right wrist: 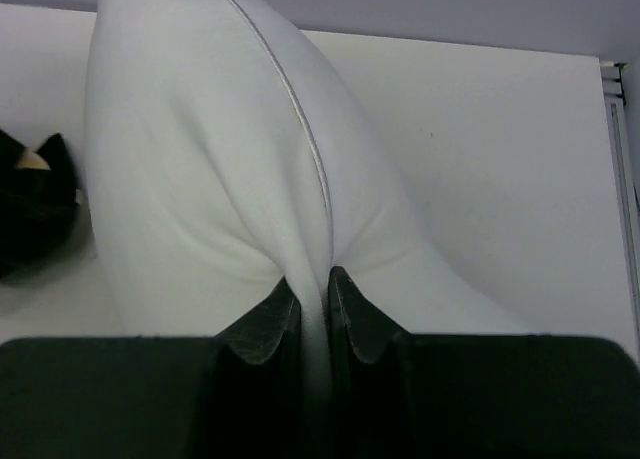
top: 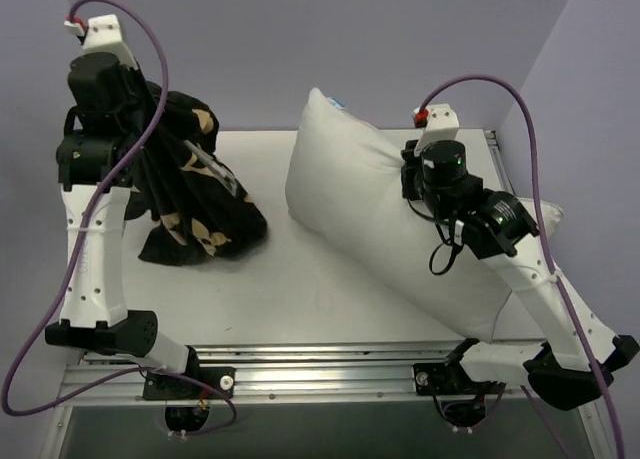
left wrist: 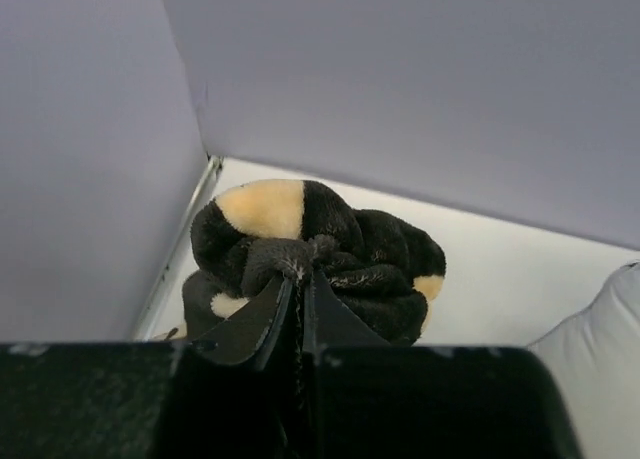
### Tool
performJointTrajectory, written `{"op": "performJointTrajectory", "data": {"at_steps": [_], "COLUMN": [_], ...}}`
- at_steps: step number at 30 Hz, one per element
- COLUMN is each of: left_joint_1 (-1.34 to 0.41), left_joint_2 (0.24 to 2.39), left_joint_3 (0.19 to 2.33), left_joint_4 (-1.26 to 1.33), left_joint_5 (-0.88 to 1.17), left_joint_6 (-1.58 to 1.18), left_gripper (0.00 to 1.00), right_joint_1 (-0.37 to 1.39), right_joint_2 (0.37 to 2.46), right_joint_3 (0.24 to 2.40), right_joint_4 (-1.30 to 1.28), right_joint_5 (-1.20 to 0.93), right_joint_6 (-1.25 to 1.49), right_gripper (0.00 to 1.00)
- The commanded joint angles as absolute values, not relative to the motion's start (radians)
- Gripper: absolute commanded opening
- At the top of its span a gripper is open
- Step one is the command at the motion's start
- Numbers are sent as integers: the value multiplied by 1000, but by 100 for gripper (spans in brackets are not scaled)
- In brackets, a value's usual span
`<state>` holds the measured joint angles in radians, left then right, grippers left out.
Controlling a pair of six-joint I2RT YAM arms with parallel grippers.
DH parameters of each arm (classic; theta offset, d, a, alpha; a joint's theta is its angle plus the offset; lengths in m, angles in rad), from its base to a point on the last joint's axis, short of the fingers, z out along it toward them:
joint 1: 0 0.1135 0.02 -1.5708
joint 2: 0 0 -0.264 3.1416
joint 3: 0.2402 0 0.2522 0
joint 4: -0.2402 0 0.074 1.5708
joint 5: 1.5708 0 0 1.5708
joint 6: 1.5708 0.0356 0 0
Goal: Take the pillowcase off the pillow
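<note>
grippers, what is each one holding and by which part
The left gripper pinches a bunched fold of the pillowcase; the right gripper pinches the pillow by its seamed edge.

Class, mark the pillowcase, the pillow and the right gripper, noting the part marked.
pillowcase (top: 200,229): top external view, hanging black folds.
pillow (top: 340,179): top external view, plump far end.
right gripper (right wrist: 313,289): right wrist view, midway between fingertips pinching the pillow's seam.

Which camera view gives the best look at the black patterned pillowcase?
The top external view: the whole pillowcase shows, hanging from the left gripper with its lower end on the table, apart from the pillow. The left wrist view shows only a pinched bunch; the right wrist view, a dark corner at its left edge.
</note>
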<state>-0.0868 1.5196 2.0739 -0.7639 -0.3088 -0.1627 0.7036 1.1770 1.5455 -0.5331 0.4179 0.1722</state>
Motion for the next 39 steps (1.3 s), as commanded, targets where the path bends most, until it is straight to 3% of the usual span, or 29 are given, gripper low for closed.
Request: {"op": "performJointTrajectory", "data": {"at_steps": [1, 4, 8, 15, 19, 24, 25, 29, 30, 31, 32, 33, 35, 37, 39], "left_joint_1": [-118, -244, -385, -452, -537, -785, -811, -905, -914, -916, -916, -916, -914, -908, -900], "left_joint_2": [1532, 1575, 1546, 1392, 1344, 1386, 1399, 1414, 1405, 1396, 1373, 1359, 1329, 1312, 1281], "left_joint_3": [2287, 2431, 2294, 1508, 1190, 1058, 1058, 1101, 1117, 1136, 1184, 1212, 1277, 1396, 1501], "left_joint_4": [-853, -926, -905, -726, -586, -407, -403, -411, -423, -439, -478, -498, -596, -699, -756], "left_joint_5": [-308, -327, -354, -230, -93, -11, -3, 46, 49, 46, 35, 9, -60, -170, -251], "left_joint_6": [-36, 62, 107, -193, -406, -506, -518, -515, -508, -503, -497, -476, -447, -390, -338], "left_gripper": [12, 12, 13, 13, 13, 18, 20, 52, 65, 72, 79, 91, 99, 94, 94], "right_joint_1": [522, 419, 299, 39, -58, -104, -107, -114, -114, -114, -114, -114, -114, -114, -114], "right_joint_2": [1209, 1244, 1284, 1368, 1460, 1564, 1574, 1559, 1548, 1537, 1511, 1497, 1448, 1415, 1364], "right_joint_3": [1586, 1575, 1574, 1407, 1329, 1293, 1292, 1331, 1342, 1354, 1382, 1394, 1420, 1463, 1506], "right_joint_4": [-276, -210, -141, -11, 38, 8, 5, -80, -95, -132, -149, -167, -210, -256, -285], "right_joint_5": [208, 132, 75, -93, -127, -107, -103, -84, -78, -58, -51, -43, -37, -38, -32], "right_joint_6": [239, 290, 345, 460, 476, 483, 483, 447, 437, 430, 423, 414, 403, 381, 361], "right_gripper": [0, 0, 0, 0, 0, 1, 11, 44, 50, 64, 71, 76, 85, 94, 95]}}
